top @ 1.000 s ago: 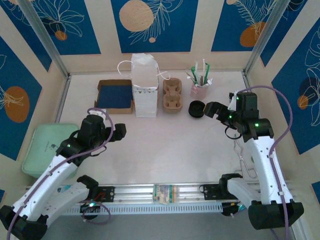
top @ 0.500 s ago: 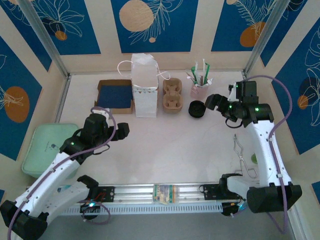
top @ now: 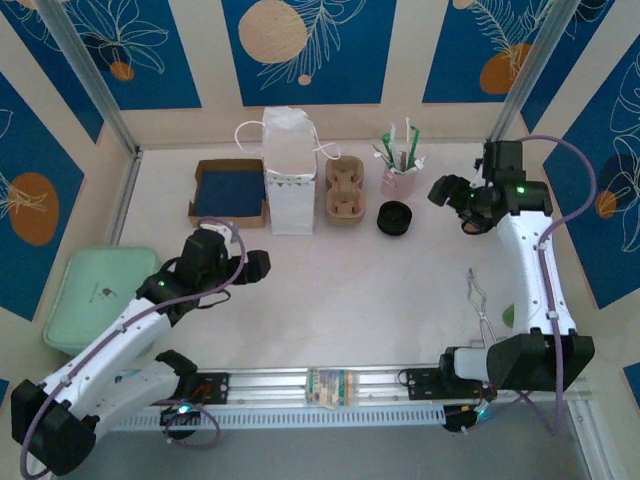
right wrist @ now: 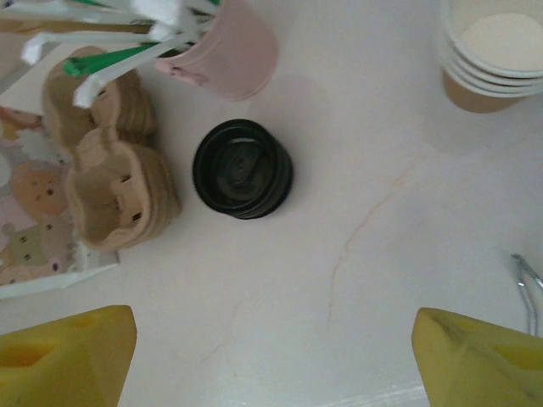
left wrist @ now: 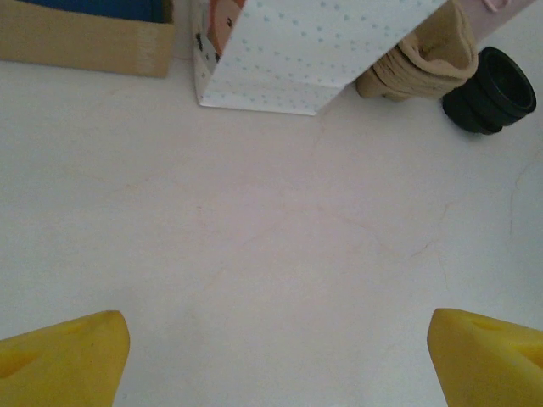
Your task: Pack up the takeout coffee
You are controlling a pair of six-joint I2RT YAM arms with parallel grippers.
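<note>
As inspected from the wrist views, found left tool (left wrist: 276, 365) over bare tabletop (top: 340, 290) at 8 o'clock, jaws wide apart, nothing between. Found right tool (right wrist: 271, 360) likewise apart and unladen at 2 o'clock, looking down on black lids (right wrist: 243, 168).

Whereabouts of takeout coffee: cannot tell. Noted only the likely makings: stack of lidless paper cups (right wrist: 492, 51) at 1 o'clock of the right wrist view, and the black lids, seemingly nested, just beside pulp cup carrier (top: 345, 190). Judged packing not yet begun. White paper bag (top: 288, 172) upright at 12 o'clock, between cardboard box (top: 228, 192) and carrier.

Hazards, as judged:
- Toppling of pink cup of stirrers (top: 400, 178), near the lids at their 12 o'clock, through a careless descent of right tool.
- Lifting several nested lids or cups at once, through closing on the stack instead of the top piece.
- Crushing a paper cup or popping a lid through too hard a squeeze; spillage if filled, contents not determinable.
- Tipping or sliding of the light bag if struck on its rim during lowering; steadying by left tool advisable.
- Snagging a finger in string handles (top: 248, 133).
- Fouling on metal tongs (top: 488, 315) at 4 o'clock during sweeps of the right arm.

Markings: no brand or legible writing found. On bag, printed dots, small bunting and cartoon figures. Small mark on green tray (top: 95, 295) at 8 o'clock, too small to read.
</note>
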